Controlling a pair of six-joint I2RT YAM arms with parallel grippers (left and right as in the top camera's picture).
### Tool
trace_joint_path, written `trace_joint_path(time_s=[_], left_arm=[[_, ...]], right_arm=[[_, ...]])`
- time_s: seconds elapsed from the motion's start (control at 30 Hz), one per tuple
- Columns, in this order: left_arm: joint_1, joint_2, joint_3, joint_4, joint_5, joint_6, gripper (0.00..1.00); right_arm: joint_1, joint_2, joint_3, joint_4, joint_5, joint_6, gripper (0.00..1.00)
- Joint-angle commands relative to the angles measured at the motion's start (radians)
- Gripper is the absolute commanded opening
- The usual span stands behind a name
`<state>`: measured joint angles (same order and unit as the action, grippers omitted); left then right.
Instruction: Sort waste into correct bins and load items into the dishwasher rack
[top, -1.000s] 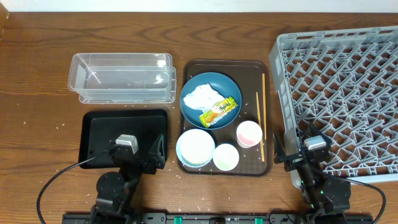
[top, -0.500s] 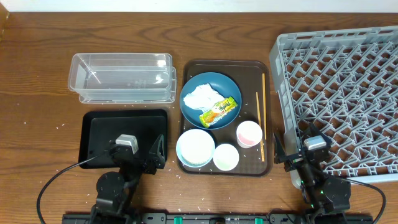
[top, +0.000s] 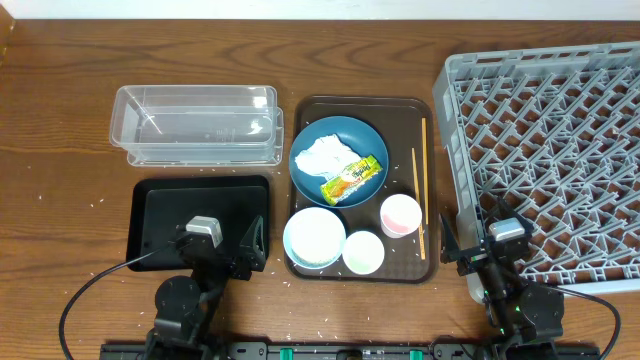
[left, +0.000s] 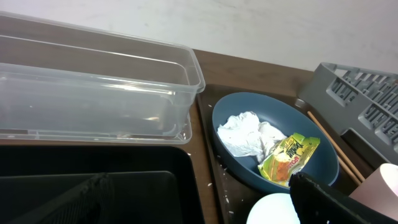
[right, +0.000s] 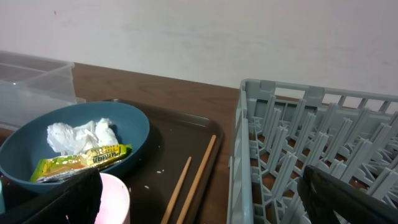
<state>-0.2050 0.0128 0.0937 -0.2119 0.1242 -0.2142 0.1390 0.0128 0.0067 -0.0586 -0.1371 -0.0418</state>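
left gripper (left: 198, 180), right gripper (right: 199, 177) released, empty. crumpled white tissue (left: 245, 134) ahead-right of left jaws: likely light, soft; pinch its crest.

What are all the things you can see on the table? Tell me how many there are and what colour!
table: 1, brown wood, under everything
clear tub: 1, see-through, far left
black tray: 1, black, near left
tray: 1, brown, middle
plate: 1, blue, on the tray's far half
tissue: 1, white, on the plate
wrapper: 1, yellow-green-orange, on the plate
bowls: 2, white, on the tray's near edge
cup: 1, white, pink inside, on the tray
chopsticks: 2, wood, on the tray's right side
rack: 1, grey, right
rice grains: several, white, scattered on the table
left gripper: 1, black, open, over the black tray
right gripper: 1, black, open, at the rack's near corner
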Motion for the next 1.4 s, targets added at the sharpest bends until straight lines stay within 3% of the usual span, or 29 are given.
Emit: trace_joint_path(time_s=[0.0, 0.1, 0.17, 0.27, 0.37, 0.5, 0.63, 0.9, 1.17, 1.37], left_arm=[[-0.004, -0.007, -0.024, -0.008, -0.012, -0.012, 0.93], [-0.004, -0.007, -0.024, 0.001, -0.004, -0.026, 0.93], [-0.004, -0.007, -0.024, 0.024, 0.055, -0.101, 0.93], [-0.004, -0.007, -0.024, 0.025, 0.214, -0.344, 0.93], [-0.004, -0.007, -0.024, 0.024, 0.270, -0.555, 0.93], [-0.004, -0.007, -0.024, 0.072, 0.292, -0.721, 0.93], [-0.004, -0.007, -0.020, 0.201, 0.384, -0.722, 0.93], [-0.004, 0.049, 0.068, 0.182, 0.427, -0.677, 0.93], [-0.004, 0.309, 0.307, -0.074, 0.430, -0.447, 0.93], [-0.004, 0.542, 0.611, -0.416, 0.423, -0.249, 0.93]], right_arm=[[-0.013, 0.003, -0.001, -0.005, 0.002, -0.008, 0.99], [-0.013, 0.003, -0.001, -0.004, 0.002, -0.008, 0.99], [-0.013, 0.003, -0.001, -0.005, 0.003, -0.008, 0.99], [-0.013, 0.003, -0.001, -0.005, 0.002, -0.008, 0.99], [-0.013, 0.003, -0.001, -0.005, 0.002, -0.008, 0.99], [-0.013, 0.003, -0.001, -0.005, 0.002, -0.008, 0.99], [-0.013, 0.003, -0.001, -0.004, 0.002, -0.008, 0.99], [-0.013, 0.003, -0.001, -0.005, 0.002, -0.008, 0.99], [-0.013, 0.003, -0.001, -0.005, 0.002, -0.008, 0.99], [-0.013, 0.003, -0.001, -0.005, 0.002, -0.008, 0.99]])
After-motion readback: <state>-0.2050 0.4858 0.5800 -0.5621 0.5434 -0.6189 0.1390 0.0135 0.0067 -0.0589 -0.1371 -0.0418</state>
